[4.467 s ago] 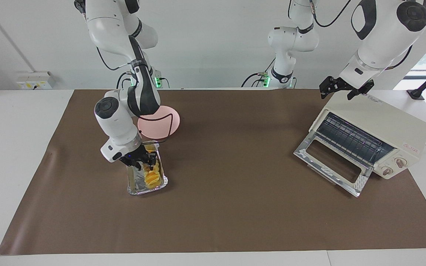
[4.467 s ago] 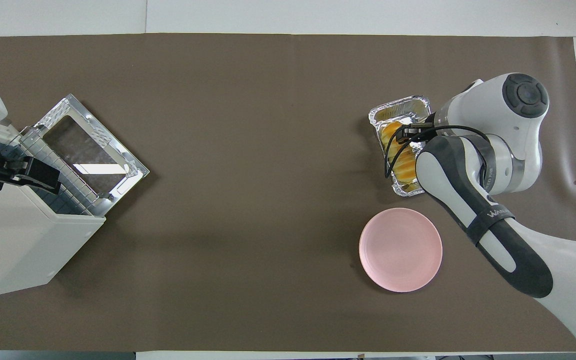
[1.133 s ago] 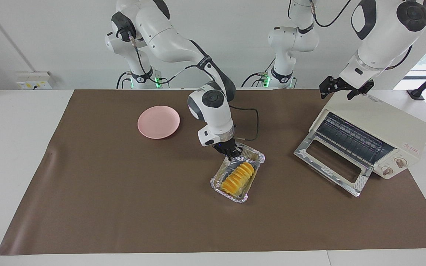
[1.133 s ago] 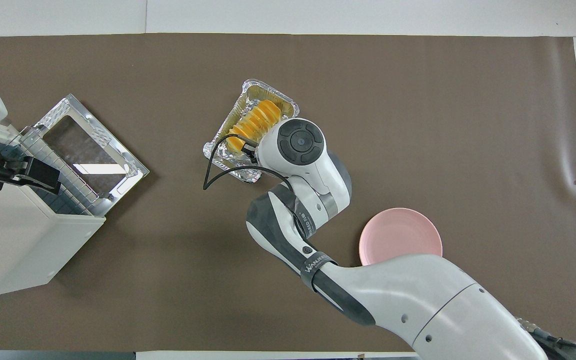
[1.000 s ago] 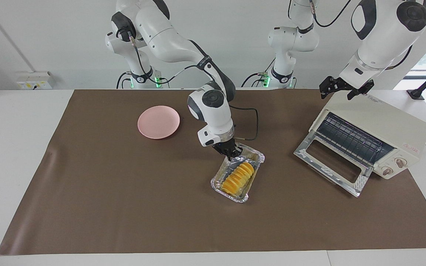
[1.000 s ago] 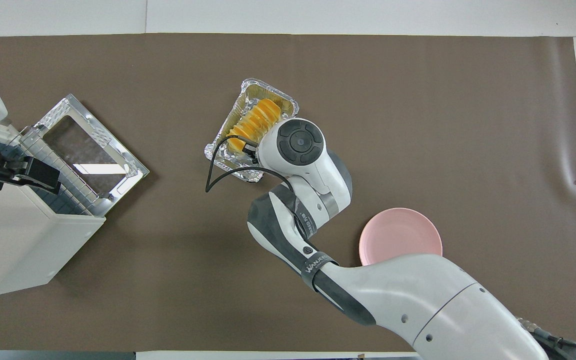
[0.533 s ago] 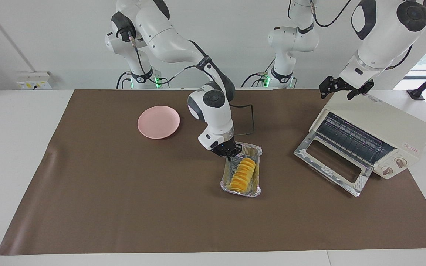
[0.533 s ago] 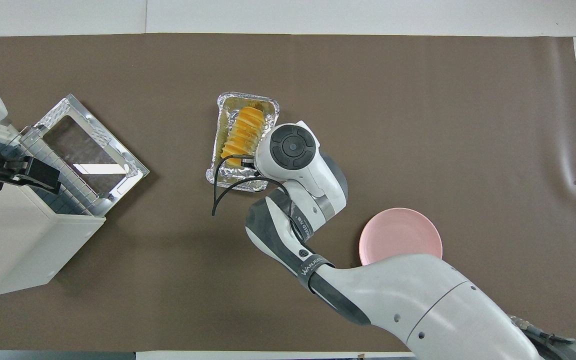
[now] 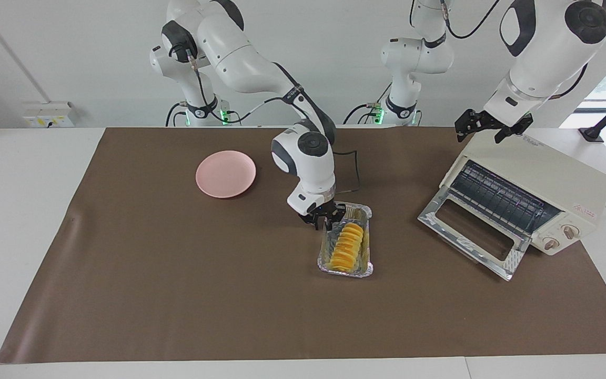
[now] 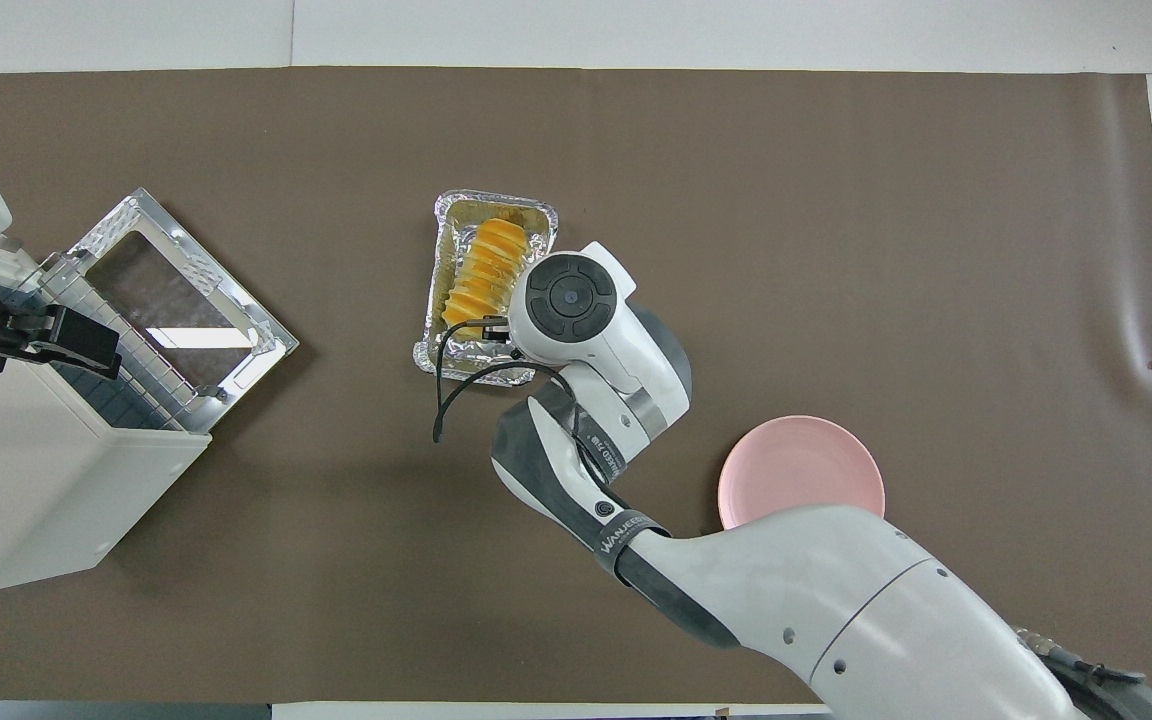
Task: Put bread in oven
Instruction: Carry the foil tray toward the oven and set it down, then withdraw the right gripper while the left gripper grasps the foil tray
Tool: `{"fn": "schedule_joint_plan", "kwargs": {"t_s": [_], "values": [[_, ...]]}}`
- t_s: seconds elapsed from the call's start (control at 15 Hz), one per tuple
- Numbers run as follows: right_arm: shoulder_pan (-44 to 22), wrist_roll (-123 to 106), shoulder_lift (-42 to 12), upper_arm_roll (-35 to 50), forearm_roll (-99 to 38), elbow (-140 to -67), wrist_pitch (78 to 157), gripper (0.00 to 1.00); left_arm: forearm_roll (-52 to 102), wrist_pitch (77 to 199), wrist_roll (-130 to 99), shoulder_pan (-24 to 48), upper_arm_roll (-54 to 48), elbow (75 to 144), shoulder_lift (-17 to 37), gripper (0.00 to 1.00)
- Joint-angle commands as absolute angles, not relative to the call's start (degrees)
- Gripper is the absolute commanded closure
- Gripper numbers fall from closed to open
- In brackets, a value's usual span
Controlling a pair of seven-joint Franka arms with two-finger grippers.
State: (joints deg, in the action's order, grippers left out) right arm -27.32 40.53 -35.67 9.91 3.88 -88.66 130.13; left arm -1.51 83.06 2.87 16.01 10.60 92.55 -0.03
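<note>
Right tool (image 9: 326,217) hangs low over the near end of the foil tray (image 9: 362,269), its fingers parted and holding nothing, the tips astride the tray's corner rim. Away from the robots from this tool, the bread (image 9: 347,246) lies lengthwise in the tray on the brown desk (image 9: 177,295). Toward the right arm's end from it sits the pink plate (image 9: 225,173). Toward the other end stands the oven (image 9: 545,181), its glass door dropped open. Left tool (image 9: 488,127) waits over the oven's top edge, fingers spread and gripping nothing.
</note>
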Motion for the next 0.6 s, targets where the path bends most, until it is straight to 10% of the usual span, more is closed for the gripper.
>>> {"fn": "schedule_joint_plan", "kwargs": {"t_s": [0.0, 0.53], "values": [[-23.6, 36.0, -33.3, 10.7, 4.1, -84.0, 121.0, 0.00, -2.0, 85.7, 2.1, 16.4, 10.3, 92.1, 0.3, 0.00], [-9.4, 15.9, -17.5, 10.6, 3.8, -88.9, 108.2, 0.00, 1.6, 80.0, -1.3, 22.7, 10.4, 68.1, 23.7, 0.00]]}}
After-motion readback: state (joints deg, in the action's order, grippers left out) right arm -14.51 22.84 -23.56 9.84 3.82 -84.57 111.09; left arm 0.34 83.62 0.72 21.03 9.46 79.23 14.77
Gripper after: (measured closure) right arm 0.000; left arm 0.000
